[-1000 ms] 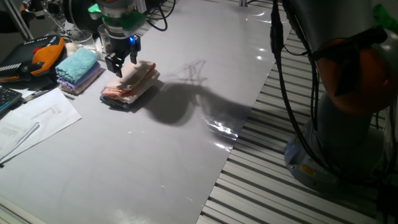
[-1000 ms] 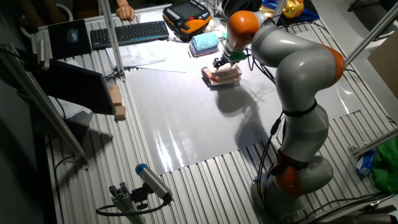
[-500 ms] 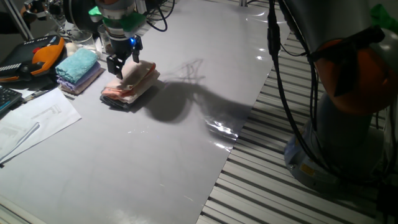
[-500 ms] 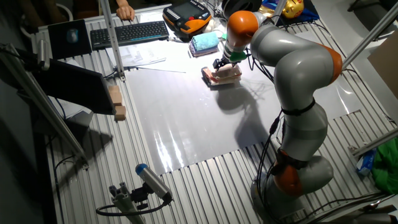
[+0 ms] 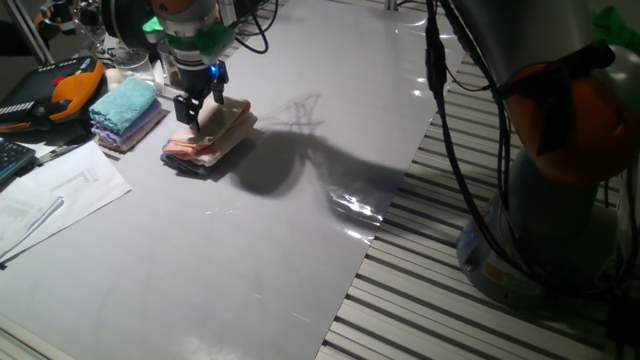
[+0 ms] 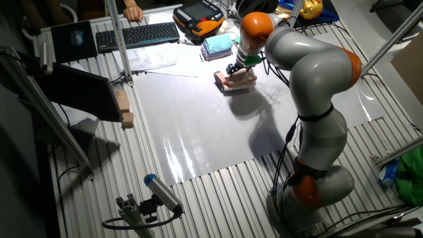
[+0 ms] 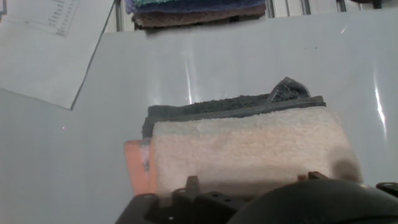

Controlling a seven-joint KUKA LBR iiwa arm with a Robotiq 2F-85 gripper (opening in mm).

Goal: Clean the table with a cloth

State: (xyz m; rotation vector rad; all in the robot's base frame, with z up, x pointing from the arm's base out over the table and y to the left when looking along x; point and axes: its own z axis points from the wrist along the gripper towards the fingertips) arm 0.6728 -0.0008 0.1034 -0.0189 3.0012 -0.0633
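- The small, soft, pale pink and peach terry cloth (image 5: 212, 132) lay folded on top of a short stack, with a dark grey cloth (image 7: 205, 109) beneath it, near the far left end of the table; in the hand view its nap filled the lower middle of the picture (image 7: 249, 152).
- The black two-finger gripper (image 5: 194, 110) was down at the top of the cloth, at its left edge. Its fingers were spread wide, not pressed together or pinching the terry.
- As a judgement, the task was at its very start: the cloth sat folded on its stack, no wiping was under way, and taking hold of the cloth and the whole wipe were left to do.
- The large, flat, glossy, light grey-white sheet on the table (image 5: 260, 250) showed no spill or stain that could be made out, only bright reflections and the arm's shadow.
- Just beside the stack lay a folded teal-blue towel (image 5: 125, 103) on other folded cloths, and white paper sheets (image 5: 55, 195) rested at the near left.
- Further out stood a black keyboard (image 6: 137, 33), an orange and black handheld controller (image 6: 198, 14) and a slatted metal tabletop along the glossy sheet's edge.
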